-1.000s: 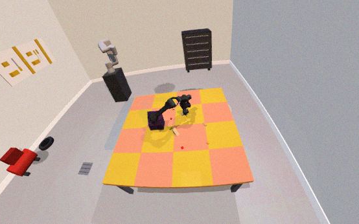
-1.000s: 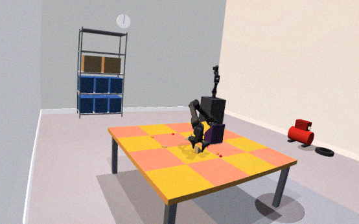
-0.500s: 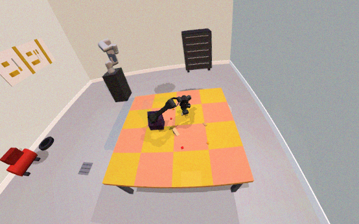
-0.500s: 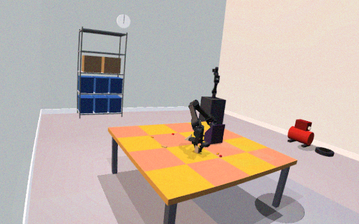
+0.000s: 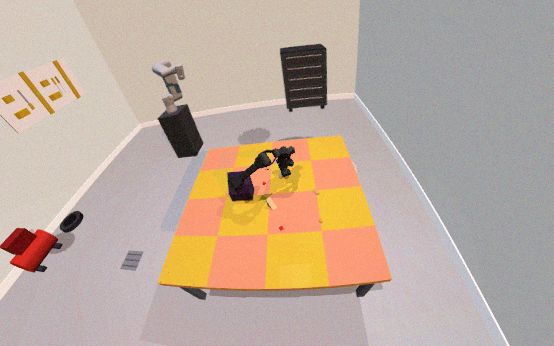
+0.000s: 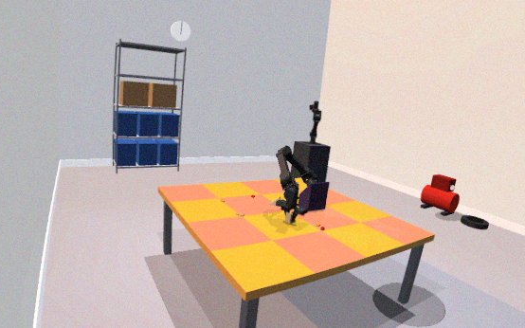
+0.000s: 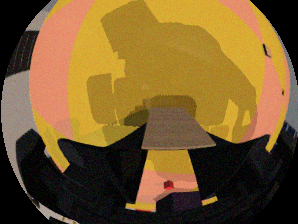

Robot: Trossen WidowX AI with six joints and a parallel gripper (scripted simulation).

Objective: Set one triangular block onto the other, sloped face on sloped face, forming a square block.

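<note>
My gripper is shut on a grey-brown triangular block, which is between the fingertips at or just above the table. Whether the block touches the table is too small to tell. Its lower part is hidden in the wrist view. The other triangular block, pale tan, lies apart on the table, nearer the arm's base, and is partly behind the arm in the exterior view.
The arm's dark purple base stands on the table. Small red pieces, an orange piece and a small tan piece lie scattered around the blocks.
</note>
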